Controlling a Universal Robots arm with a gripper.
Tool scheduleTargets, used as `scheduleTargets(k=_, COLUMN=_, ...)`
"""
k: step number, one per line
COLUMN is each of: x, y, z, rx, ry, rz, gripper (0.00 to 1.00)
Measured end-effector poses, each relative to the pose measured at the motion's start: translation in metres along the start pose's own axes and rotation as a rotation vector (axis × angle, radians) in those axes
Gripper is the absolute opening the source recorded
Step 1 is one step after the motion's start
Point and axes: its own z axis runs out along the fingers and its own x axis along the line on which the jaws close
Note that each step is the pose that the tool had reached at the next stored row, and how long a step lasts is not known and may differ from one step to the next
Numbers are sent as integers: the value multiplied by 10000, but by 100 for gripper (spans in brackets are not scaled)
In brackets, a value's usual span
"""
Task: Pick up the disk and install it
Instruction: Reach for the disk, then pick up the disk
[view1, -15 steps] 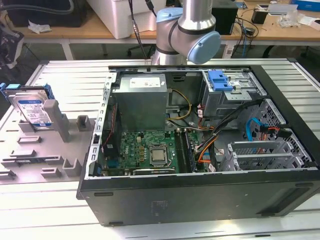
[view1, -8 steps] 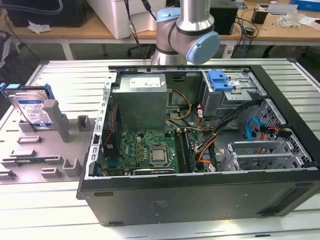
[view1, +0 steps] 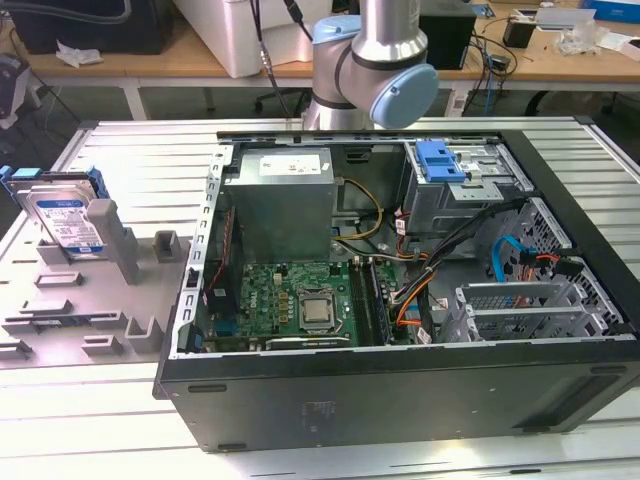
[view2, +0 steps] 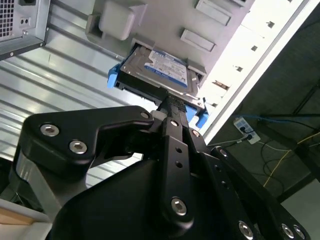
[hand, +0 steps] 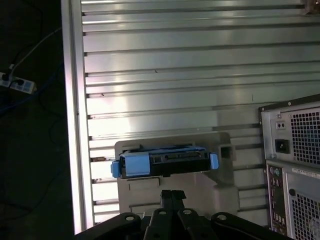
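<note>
Masking part of the disk (view2: 160, 67), gripper (view2: 172, 101) hovers.

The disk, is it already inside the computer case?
No, the disk sits in the grey holder outside the computer case, at the exterior view's left.

Exterior view is bright and even, lit from overhead, with soft shadows inside the computer case (view1: 400, 390). In both wrist views the slatted metal table (hand: 200, 65) glares hard, blown white near its edge. Floor beyond is dim.
</note>
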Motion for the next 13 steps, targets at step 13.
scheduleTargets(k=13, x=11, y=121, z=7, rx=0, ry=0, rz=-1, gripper=11)
